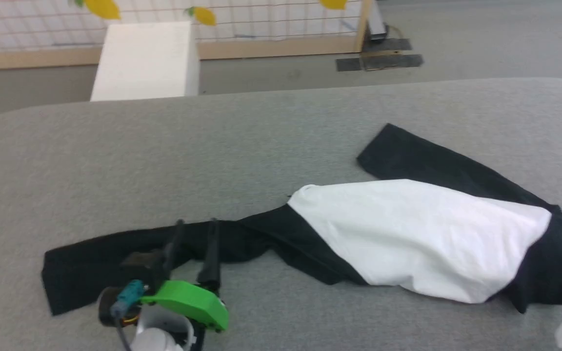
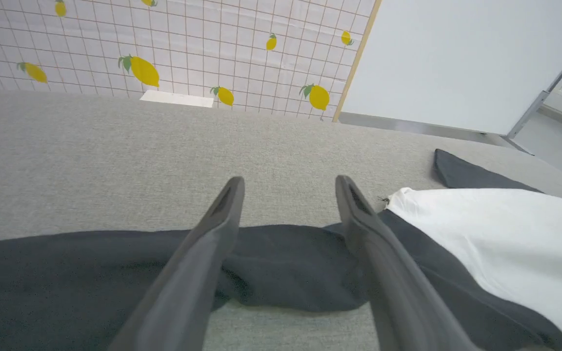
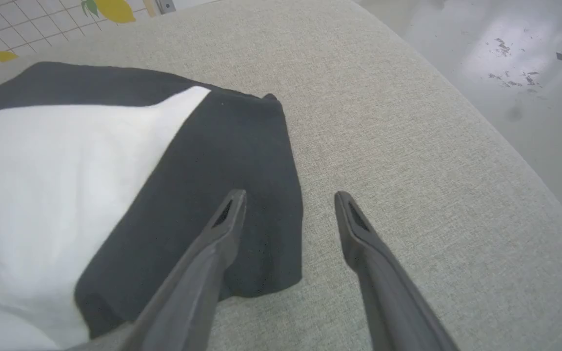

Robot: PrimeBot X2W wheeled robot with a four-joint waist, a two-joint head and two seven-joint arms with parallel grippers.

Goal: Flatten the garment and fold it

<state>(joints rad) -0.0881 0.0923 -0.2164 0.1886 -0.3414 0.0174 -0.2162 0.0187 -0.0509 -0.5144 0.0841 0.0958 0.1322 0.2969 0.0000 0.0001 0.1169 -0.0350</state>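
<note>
The garment (image 1: pixel 417 234) lies rumpled on the grey counter (image 1: pixel 212 141), one black sleeve stretched leftward. My left hand (image 1: pixel 196 222) sits over that sleeve, spread wide and empty. My right hand (image 3: pixel 289 195) is spread wide at the garment's black right edge. Beyond the garment are a white box (image 1: pixel 144 58) and a lemon-print panel (image 1: pixel 261 19).
</note>
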